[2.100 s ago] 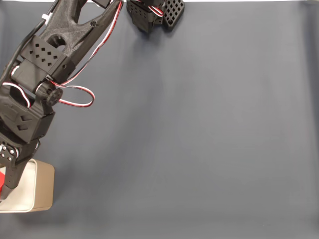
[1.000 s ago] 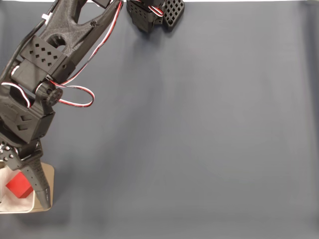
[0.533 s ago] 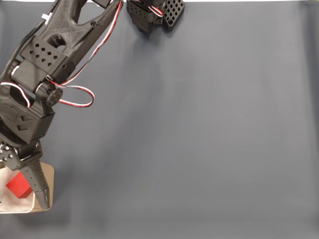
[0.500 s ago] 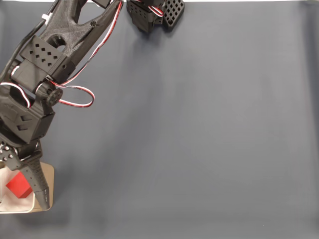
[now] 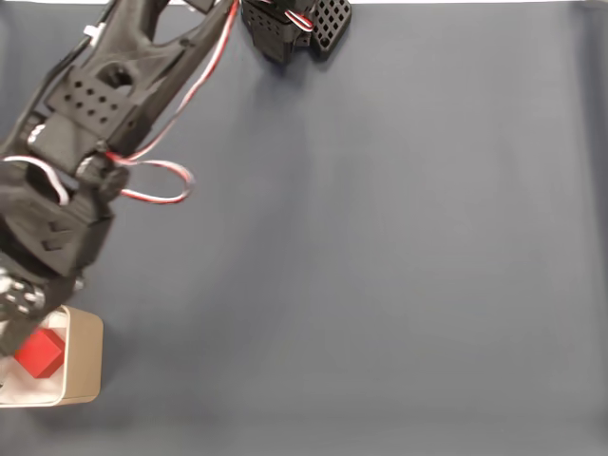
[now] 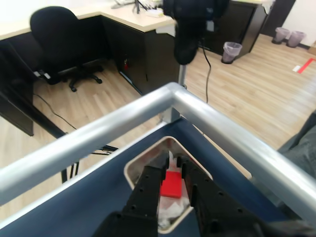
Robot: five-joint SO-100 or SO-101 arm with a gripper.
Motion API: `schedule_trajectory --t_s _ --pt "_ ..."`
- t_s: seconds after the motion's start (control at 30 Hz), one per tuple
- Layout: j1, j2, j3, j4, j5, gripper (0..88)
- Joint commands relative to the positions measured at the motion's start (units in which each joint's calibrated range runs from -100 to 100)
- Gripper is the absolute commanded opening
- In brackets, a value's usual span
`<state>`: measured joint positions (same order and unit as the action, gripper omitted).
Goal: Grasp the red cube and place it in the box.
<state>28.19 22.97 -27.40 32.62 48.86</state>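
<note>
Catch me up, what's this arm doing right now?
A single black arm is working at the corner of a dark blue table. The red cube lies inside the box, so the drop looks done. In the wrist view the gripper is open above the box, its fingers either side of the cube; whether they touch it is unclear.

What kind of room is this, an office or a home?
Most likely an office or lab. The wrist view shows a black office chair, a long desk and three bins on a wood floor. The cube lies in the box, on a blue table with a metal rail.
</note>
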Motion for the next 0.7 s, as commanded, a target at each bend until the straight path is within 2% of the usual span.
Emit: schedule_trajectory --t_s 0.0,0.33,0.67 --pt "-6.46 -11.01 2.67 -1.88 -0.15 0.0" --pt "-21.94 -37.44 34.51 -4.83 0.0 0.0" --pt "-26.84 -71.93 81.96 -7.37 0.98 0.0"
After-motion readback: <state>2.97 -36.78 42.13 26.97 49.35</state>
